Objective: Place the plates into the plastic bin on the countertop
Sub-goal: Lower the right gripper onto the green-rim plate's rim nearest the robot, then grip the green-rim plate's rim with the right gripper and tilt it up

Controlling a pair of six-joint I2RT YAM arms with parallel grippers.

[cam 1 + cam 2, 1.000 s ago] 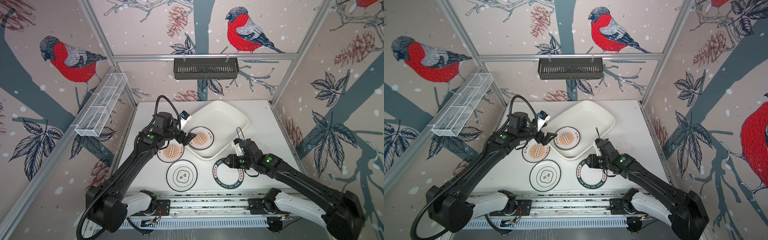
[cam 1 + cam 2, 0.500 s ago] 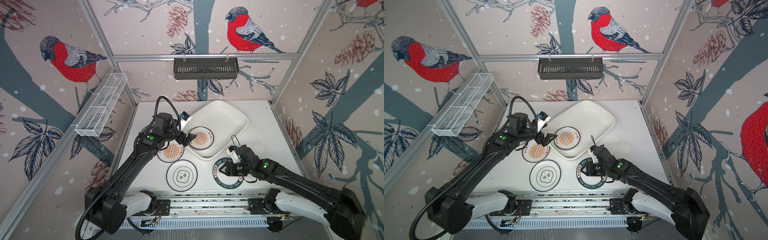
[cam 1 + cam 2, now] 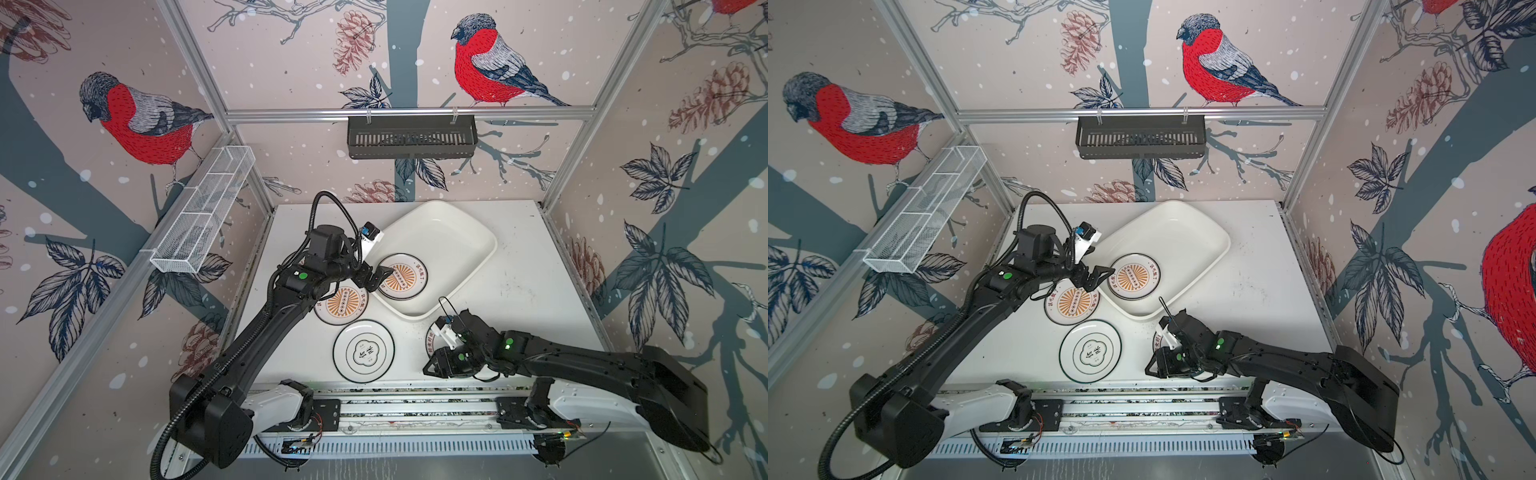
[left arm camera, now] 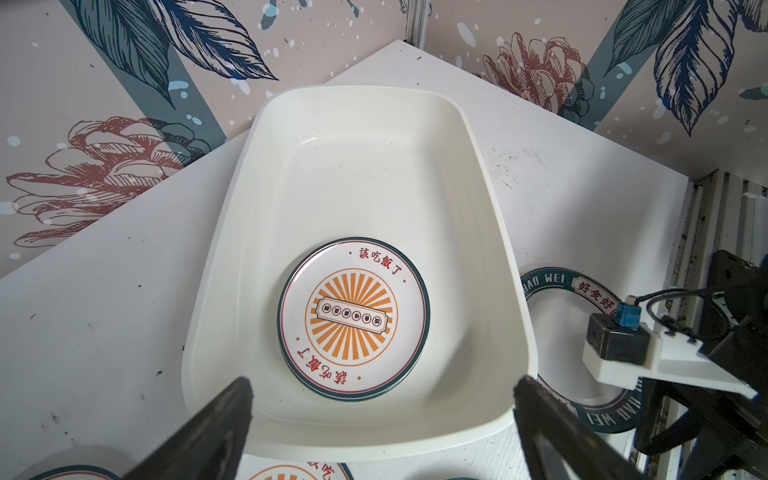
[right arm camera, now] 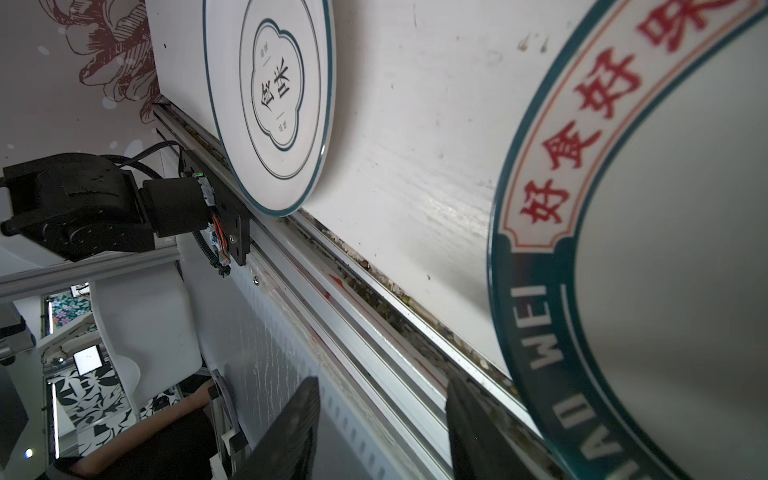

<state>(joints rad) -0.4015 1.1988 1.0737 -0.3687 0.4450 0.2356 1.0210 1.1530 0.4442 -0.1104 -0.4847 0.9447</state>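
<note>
The white plastic bin (image 3: 465, 232) (image 4: 232, 208) lies slanted at the back of the countertop (image 3: 519, 291). One orange-sunburst plate (image 3: 405, 278) (image 4: 353, 318) lies flat inside its near end. My left gripper (image 3: 380, 278) (image 4: 382, 382) hangs open over the bin's near-left rim, holding nothing. A second sunburst plate (image 3: 343, 305) and a thin-rimmed emblem plate (image 3: 363, 351) (image 5: 274, 104) rest on the countertop. The green lettered plate (image 3: 432, 336) (image 5: 665, 291) lies mostly hidden under my right wrist. My right gripper (image 3: 429, 368) (image 5: 382, 386) is open beside its front-left edge, over the countertop.
A black slotted basket (image 3: 411, 137) hangs on the back wall and a white wire-mesh rack (image 3: 203, 208) on the left wall. The metal rail (image 3: 415, 405) runs along the countertop's front edge. Patterned walls close in three sides.
My right gripper has swung from above the green lettered plate down toward the front edge and leftward. The left arm has hardly moved. No plate has shifted.
</note>
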